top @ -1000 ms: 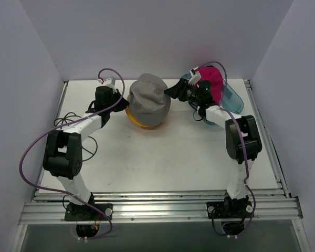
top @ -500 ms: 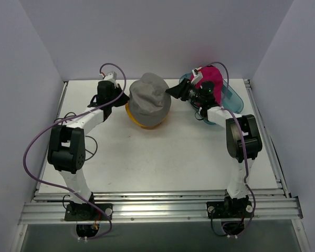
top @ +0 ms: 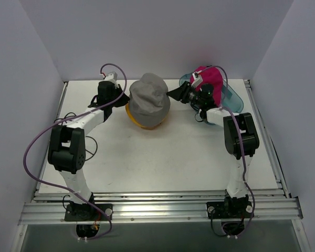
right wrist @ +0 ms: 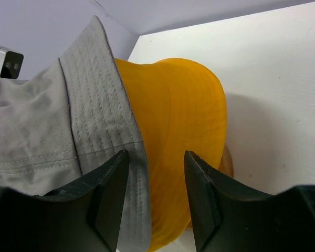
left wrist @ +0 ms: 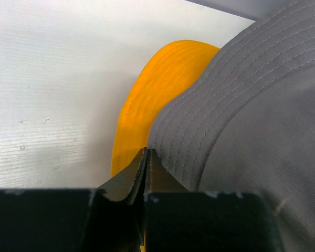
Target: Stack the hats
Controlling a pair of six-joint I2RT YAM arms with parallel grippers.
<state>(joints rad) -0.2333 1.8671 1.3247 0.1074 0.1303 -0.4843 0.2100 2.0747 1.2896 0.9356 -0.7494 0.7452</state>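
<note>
Toward the back of the worktop [top: 157, 157]: grey bucket hat [top: 148, 100] draped over mustard yellow hat [top: 140, 122], yellow showing under the grey brim. Left end effector [left wrist: 147, 152] clenched, tips at the edge of the grey brim; fabric pinched or not, cannot tell. Right end effector [right wrist: 156, 153] released, fingers [right wrist: 107, 194] spread astride grey brim and yellow brim. Magenta cap [top: 212, 79] just behind the right wrist.
</note>
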